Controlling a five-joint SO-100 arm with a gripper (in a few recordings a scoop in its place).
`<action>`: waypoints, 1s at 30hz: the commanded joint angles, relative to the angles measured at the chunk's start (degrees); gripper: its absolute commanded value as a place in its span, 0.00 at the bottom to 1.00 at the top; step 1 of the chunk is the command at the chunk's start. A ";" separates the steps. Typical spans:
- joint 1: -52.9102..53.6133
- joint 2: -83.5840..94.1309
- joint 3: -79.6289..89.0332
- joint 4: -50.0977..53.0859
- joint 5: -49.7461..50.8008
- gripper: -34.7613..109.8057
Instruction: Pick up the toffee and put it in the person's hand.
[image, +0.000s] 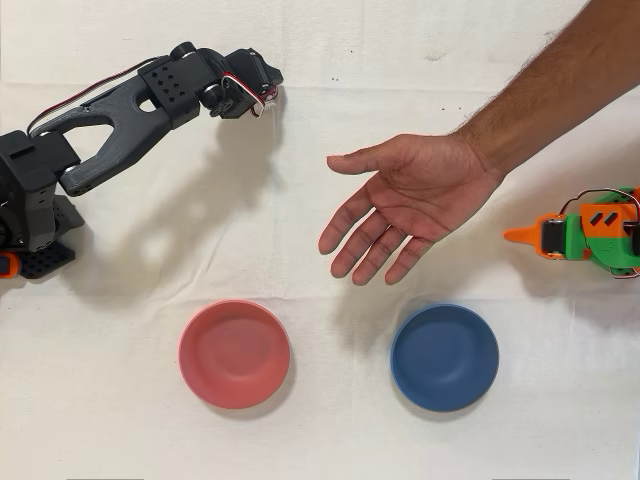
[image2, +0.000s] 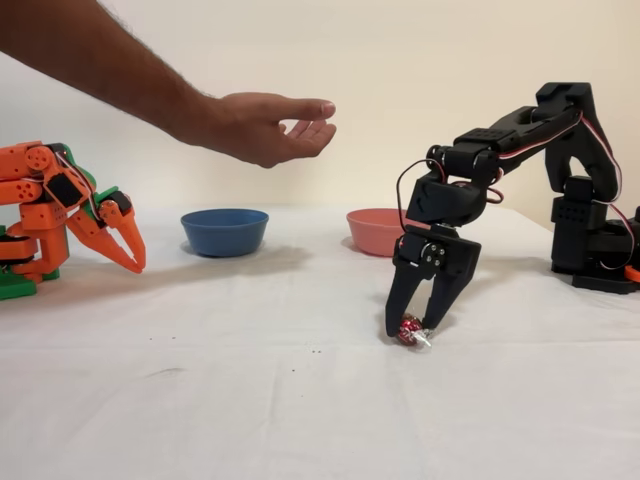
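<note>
Nearest the fixed camera, the toffee (image2: 409, 330) lay on the counter (image2: 250, 400) between the parted tips of the black arm's claw (image2: 413, 326), not yet clamped; grasping was the step in hand, then lifting towards the person's hand (image2: 262, 125) waiting well apart, palm up.

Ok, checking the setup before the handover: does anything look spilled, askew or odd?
Nothing stands out. The red bowl and blue bowl sit upright, the toffee lies on the cloth between the gripper fingers, and the person's hand waits open.
</note>
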 joint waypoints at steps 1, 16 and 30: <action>-0.97 1.85 -3.69 -0.09 1.23 0.37; -0.79 3.16 -3.16 0.26 2.37 0.35; 1.05 14.41 2.81 1.14 0.00 0.35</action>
